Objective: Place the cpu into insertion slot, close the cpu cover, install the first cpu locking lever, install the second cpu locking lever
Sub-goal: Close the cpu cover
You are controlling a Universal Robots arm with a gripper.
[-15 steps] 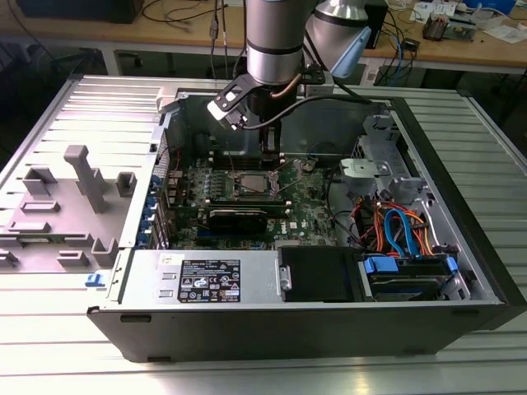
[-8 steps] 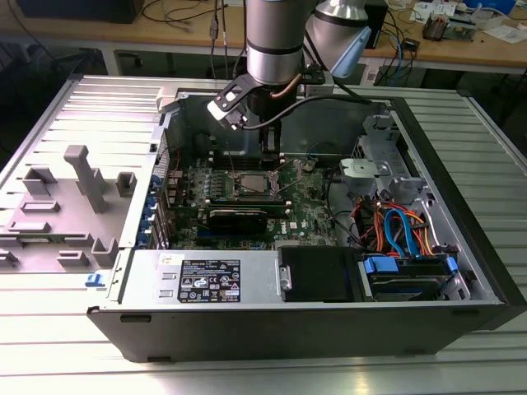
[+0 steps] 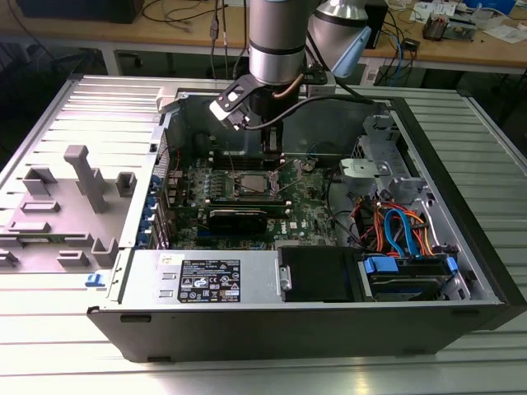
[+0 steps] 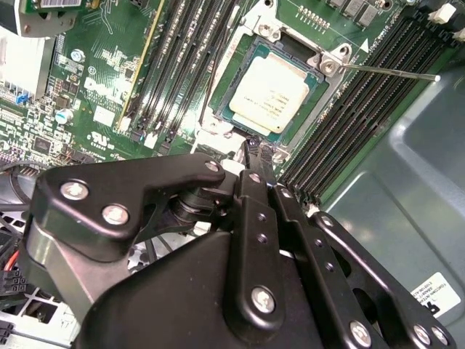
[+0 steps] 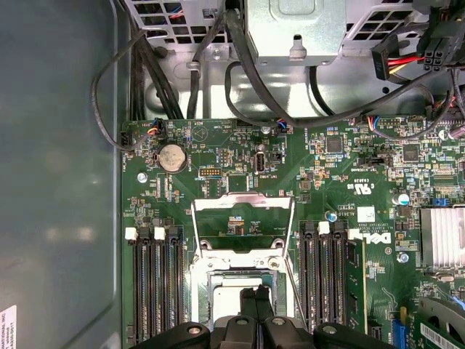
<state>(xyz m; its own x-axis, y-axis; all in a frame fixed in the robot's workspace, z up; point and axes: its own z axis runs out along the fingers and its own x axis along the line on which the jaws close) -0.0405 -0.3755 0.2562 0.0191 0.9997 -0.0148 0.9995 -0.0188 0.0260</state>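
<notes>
Fingers at the socket's edge, chip seated

My fingers [image 4: 254, 182] are pressed together, holding nothing. The chip [image 4: 272, 94] lies in the socket [image 4: 290, 45], with the cover [image 5: 243, 203] swung up. I judge a sideways nudge from my tips could skew it.

cpu [image 4: 272, 94] is sitting flat in the insertion slot [image 4: 290, 47], long black memory slots [image 4: 182, 65] run either side of it, thin metal lever [image 4: 385, 70] pokes out past it, gripper [image 4: 258, 149] tips pinched together right at the cpu's edge

Ribbed metal table [image 3: 49, 362], wood bench [image 3: 478, 51] behind w/ cables [image 3: 185, 12]
</notes>
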